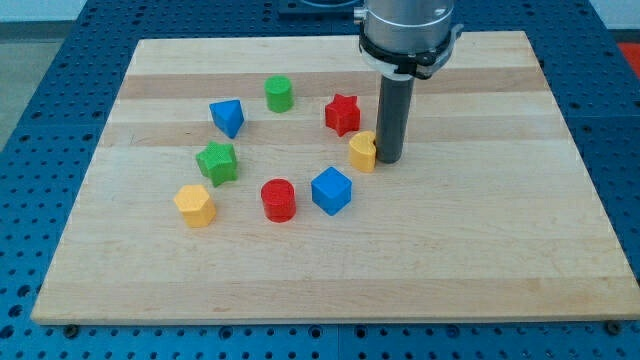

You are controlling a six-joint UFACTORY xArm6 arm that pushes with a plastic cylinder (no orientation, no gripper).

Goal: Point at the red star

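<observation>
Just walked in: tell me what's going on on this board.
A robot arm with a dark rod is working over a wooden board scattered with small coloured blocks. My tip rests on the board right beside the yellow block, on its right in the view, about touching it. The red star, the block to be pointed at, lies just up and left of the tip, not touched.

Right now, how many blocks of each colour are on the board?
Red: 2, star and cylinder
Green: 2, cylinder and star
Blue: 2, and cube
Yellow: 2, and
Total: 8
</observation>
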